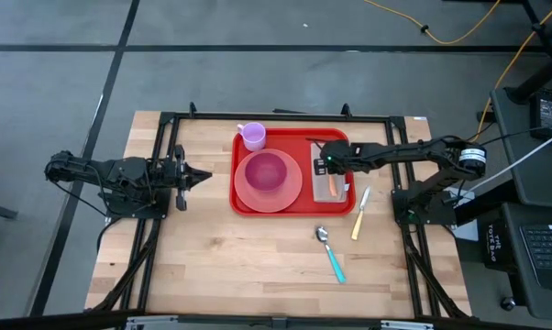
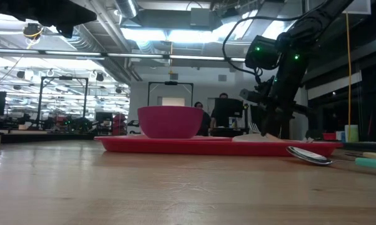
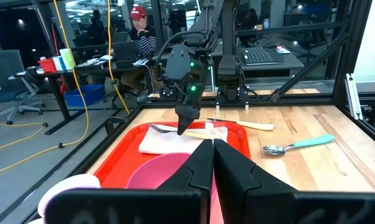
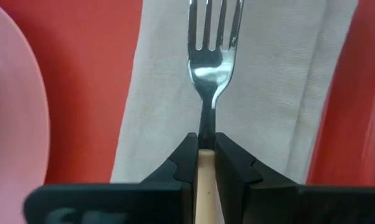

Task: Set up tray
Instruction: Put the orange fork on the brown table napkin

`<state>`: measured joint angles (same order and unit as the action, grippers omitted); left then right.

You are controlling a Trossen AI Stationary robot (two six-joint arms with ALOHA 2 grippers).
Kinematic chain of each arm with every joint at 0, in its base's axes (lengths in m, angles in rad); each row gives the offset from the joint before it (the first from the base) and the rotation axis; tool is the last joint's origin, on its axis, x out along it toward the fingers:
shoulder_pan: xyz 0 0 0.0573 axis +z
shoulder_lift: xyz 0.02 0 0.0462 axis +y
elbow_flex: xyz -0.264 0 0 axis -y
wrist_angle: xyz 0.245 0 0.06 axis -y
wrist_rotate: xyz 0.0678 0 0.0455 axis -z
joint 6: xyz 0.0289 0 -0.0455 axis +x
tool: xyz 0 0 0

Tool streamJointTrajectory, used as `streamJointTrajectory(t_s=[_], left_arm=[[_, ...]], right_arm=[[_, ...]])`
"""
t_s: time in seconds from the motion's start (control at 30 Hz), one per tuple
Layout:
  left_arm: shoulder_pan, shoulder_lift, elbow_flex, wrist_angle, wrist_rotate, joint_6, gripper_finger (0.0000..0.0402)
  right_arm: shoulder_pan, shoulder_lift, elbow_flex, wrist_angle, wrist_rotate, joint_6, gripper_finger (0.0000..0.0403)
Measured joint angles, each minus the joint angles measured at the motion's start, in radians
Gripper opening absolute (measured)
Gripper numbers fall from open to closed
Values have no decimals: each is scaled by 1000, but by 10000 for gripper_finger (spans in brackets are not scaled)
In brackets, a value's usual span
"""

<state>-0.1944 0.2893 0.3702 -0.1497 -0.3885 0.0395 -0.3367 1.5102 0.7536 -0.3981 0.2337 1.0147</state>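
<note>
Red tray [image 1: 242,203]: right fingers [image 4: 203,163] pinch fork [image 4: 211,50] over napkin [image 4: 275,93], handle mostly visible; left fingers [image 3: 213,163] shut, empty.

Right end effector [image 4: 204,163] clamped on fork [image 4: 211,59] handle, tines over white napkin [image 4: 268,93], red tray [image 4: 81,74], pink plate [image 4: 13,118] edge

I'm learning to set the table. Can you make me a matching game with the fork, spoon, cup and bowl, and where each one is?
Things:
1. fork
2. spoon
3. cup
4. bowl

Places:
A. on the pink plate
B. on the bare wood table, off the tray
C. in the right gripper, over the napkin
D. at the tray's corner

Pairs: 1-C, 2-B, 3-D, 4-A
</note>
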Motion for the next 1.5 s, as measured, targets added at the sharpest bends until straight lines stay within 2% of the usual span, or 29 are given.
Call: streamJointTrajectory(t_s=[0.33,1.5], left_arm=[[0,0,0,-5,1,0,4],[0,0,0,-11,0,0,4]], right_arm=[[0,75,0,54,0,-27,38],[-2,78,0,65,28,-1,53]])
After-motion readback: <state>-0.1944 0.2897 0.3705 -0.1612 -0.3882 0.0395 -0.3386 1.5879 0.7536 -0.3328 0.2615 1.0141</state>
